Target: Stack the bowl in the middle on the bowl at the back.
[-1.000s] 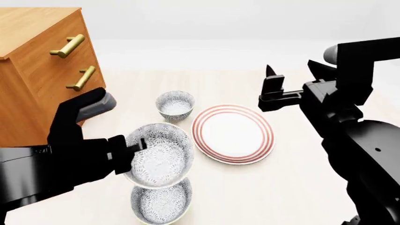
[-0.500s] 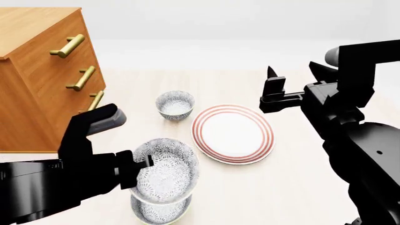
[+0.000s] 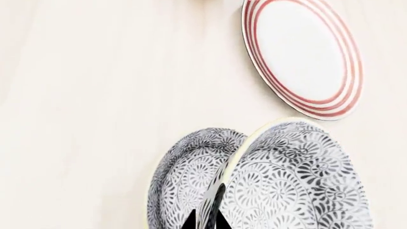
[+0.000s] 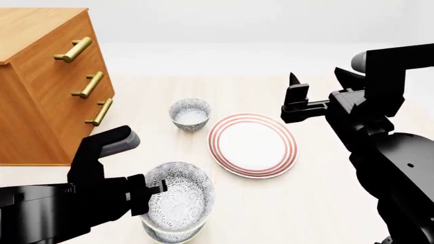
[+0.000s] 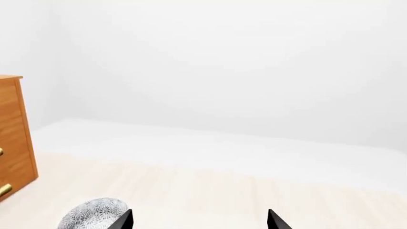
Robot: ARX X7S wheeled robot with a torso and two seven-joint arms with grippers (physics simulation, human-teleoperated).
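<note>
My left gripper (image 4: 154, 187) (image 3: 207, 222) is shut on the left rim of the bowl in the middle (image 4: 180, 195) (image 3: 299, 186), a white bowl with a grey-black floral pattern. I hold it slightly tilted, right over the matching bowl at the front (image 4: 173, 235) (image 3: 184, 186), the one nearest my torso. Only the lower bowl's rim shows beneath it, and whether the two touch is unclear. A third bowl alike (image 4: 190, 113) (image 5: 92, 214) stands farther out. My right gripper (image 4: 318, 84) (image 5: 198, 219) hangs open and empty above the table's right side.
A flat white plate with red rings (image 4: 252, 145) (image 3: 302, 57) lies just right of the bowls. A wooden drawer cabinet with brass handles (image 4: 40, 86) stands at the left, close to my left arm. The pale table top (image 4: 291, 213) runs on to the right and far side.
My left gripper has carried the bowl toward me and downward, so it now covers most of the nearest bowl. The right arm has stayed put.
</note>
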